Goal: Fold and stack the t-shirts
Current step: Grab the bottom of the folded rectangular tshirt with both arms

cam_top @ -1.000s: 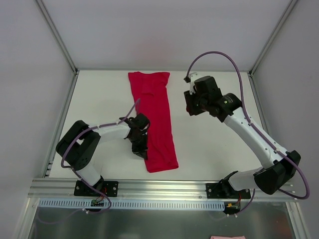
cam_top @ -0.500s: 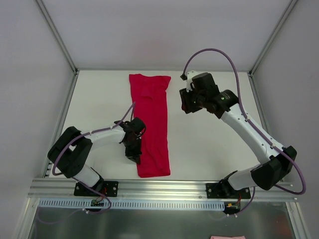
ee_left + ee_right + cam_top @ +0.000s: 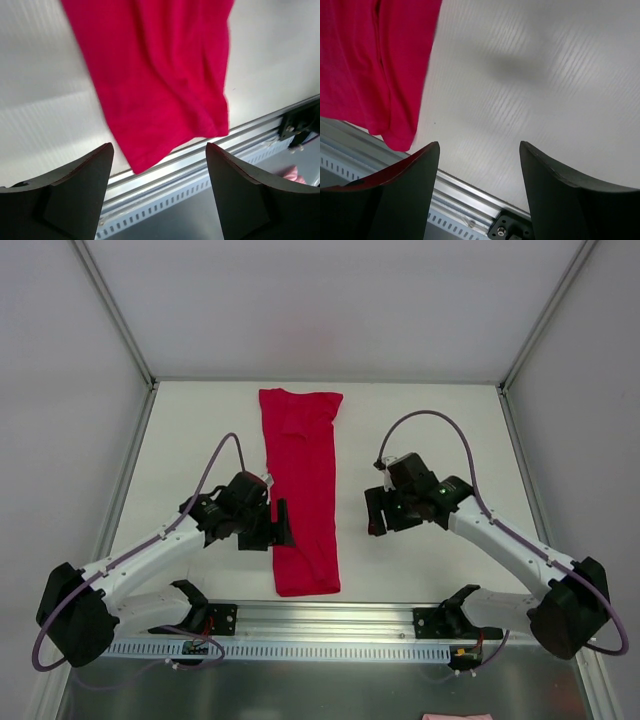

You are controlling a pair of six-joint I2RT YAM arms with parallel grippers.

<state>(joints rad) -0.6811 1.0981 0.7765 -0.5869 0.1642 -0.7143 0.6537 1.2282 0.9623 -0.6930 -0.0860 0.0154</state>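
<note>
Overhead, shirt: the shirt (image 3: pixel 301 490) lies flat as a long narrow strip on the desk (image 3: pixel 430 430), left of centre, running from the far edge to just short of the rail (image 3: pixel 330 615).
Overhead, tools: the left tool (image 3: pixel 280 525) is at the strip's left edge, low down; contact cannot be told. The right tool (image 3: pixel 375 512) is apart from the strip, over bare desk.
Left wrist: jaws spread wide, pinching nothing; the near hem and a corner lie below, close to the rail.
Right wrist: jaws spread, empty; the strip's right edge and near corner lie to the left, bare desk elsewhere.
Step, as judged: a fold across the length. Each tool should pinch one near corner through all layers, lift low, and carry both evenly to the far end so the edges meet.
Edges: the hem hugs the rail, so approach the corners from the sides.
Room: broad bare desk on the right, less on the left; walls (image 3: pixel 300 310) close three sides.
</note>
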